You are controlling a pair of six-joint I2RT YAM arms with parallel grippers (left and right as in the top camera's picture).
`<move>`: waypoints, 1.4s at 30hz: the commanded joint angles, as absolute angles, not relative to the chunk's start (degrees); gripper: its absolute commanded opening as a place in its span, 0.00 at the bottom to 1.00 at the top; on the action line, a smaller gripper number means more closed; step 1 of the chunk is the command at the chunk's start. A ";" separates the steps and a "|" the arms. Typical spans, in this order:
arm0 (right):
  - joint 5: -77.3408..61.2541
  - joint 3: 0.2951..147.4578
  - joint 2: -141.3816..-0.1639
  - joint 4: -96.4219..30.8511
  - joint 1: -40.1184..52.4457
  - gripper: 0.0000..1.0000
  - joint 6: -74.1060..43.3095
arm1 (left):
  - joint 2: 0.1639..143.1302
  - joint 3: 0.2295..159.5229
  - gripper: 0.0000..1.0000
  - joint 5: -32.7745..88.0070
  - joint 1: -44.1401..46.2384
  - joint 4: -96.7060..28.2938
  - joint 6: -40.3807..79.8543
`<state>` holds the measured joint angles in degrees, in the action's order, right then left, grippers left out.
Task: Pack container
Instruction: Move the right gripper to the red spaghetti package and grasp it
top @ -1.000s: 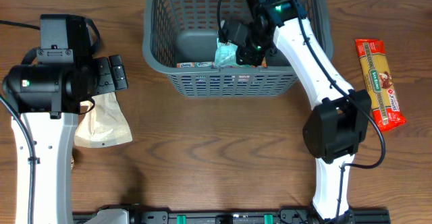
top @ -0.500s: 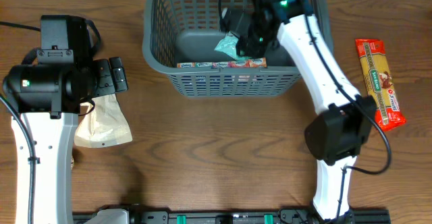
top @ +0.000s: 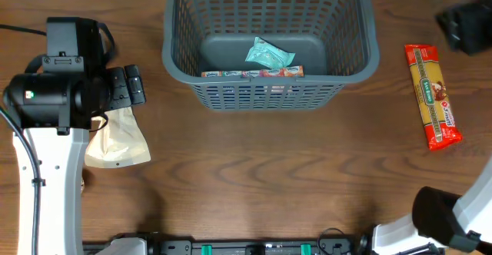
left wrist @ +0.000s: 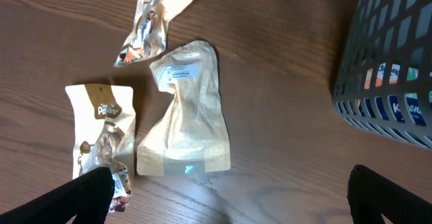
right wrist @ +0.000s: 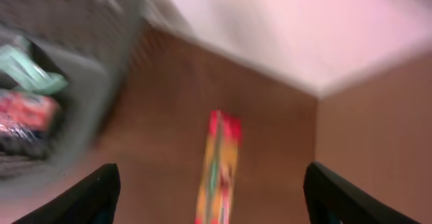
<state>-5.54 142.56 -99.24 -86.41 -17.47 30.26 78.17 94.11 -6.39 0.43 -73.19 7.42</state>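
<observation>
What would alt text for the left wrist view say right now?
Three packets lie on the wooden table under the open left gripper: a tan pouch in the middle, a brown-and-white packet to its left in the picture, a crinkled wrapper above. The grey lattice container shows at the right edge.

Brown wood-grain table (top: 254, 170); pale wall (right wrist: 283, 21) behind

Container (top: 231, 95) — dark grey slotted basket, upright, top centre of overhead view — partly filled.
</observation>
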 commanded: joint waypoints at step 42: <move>-1.48 131.81 -143.72 -78.48 -31.40 0.99 23.22 | 78.13 93.97 1.00 -6.63 0.16 -69.93 6.63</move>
